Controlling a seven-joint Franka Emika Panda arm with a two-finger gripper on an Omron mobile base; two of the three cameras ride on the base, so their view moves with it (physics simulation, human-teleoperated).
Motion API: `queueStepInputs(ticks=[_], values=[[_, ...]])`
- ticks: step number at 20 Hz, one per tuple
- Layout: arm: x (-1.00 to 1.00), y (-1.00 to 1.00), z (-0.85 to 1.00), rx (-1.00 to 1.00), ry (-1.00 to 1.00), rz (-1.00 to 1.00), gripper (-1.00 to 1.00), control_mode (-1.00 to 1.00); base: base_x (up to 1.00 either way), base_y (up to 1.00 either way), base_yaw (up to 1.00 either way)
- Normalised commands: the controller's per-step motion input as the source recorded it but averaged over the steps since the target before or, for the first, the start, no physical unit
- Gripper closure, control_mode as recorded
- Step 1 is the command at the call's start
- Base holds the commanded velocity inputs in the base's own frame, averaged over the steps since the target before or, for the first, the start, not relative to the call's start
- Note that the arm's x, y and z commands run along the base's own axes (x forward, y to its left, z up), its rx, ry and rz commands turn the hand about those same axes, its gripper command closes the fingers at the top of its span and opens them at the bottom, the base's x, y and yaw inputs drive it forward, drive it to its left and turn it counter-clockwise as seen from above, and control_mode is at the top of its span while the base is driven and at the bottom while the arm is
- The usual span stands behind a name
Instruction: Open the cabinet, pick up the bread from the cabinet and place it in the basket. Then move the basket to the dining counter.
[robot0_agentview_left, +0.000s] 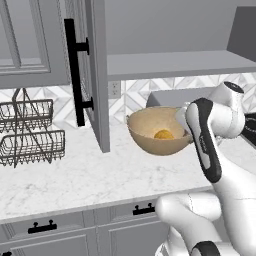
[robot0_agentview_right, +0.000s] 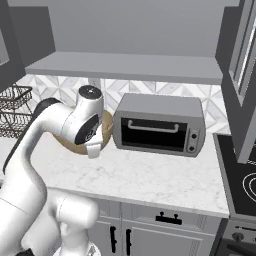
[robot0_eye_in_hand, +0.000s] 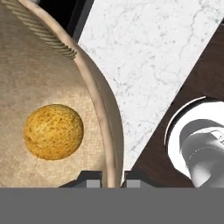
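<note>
Bread is sitting inside the basket, a small rounded orange-yellow lump resting on the woven floor, and in the hand view we are seeing it as a textured ball lying well inside the rim. We are holding the tan basket up off the marble counter, tilted so its opening is facing toward the left base camera. Our gripper is pinching the basket's rim, with one dark fingertip sitting inside the wall and the other outside, the jaws standing narrow with just the thin rim between them. In the right base view the basket is mostly hiding behind our white arm, peeking out just beside the grey toaster oven standing on the counter. We are seeing the grey upper cabinet with its door swung open toward us, the long black bar handle showing on the door's edge, and the shelf inside showing flat and grey. A black two-tier wire rack is standing on the counter well to the left of the basket, against the patterned tile wall. Below the counter edge, grey drawers with short black pulls are running along the front, and part of a black stovetop is showing at the far right of the right base view
</note>
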Motion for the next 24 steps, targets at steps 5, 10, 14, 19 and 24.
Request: queueStepInputs(ticks=[5, 10, 14, 19, 24], values=[[-0.61, -0.04, 0.41, 0.00, -0.22, -0.02, 1.00, -1.00, 0.00, 0.00, 0.00], [-0.57, -0.05, 0.17, 0.00, -0.21, -0.02, 1.00, 1.00, -0.20, 0.00, -0.01], [0.00, 0.00, 0.00, 0.00, 0.00, 0.00, 1.00, 1.00, -1.00, -0.12, -0.10], [0.00, 0.00, 0.00, 0.00, 0.00, 0.00, 1.00, 1.00, -1.00, -0.17, -0.14], [0.00, 0.00, 0.00, 0.00, 0.00, 0.00, 1.00, 1.00, -0.63, -0.23, -0.51]])
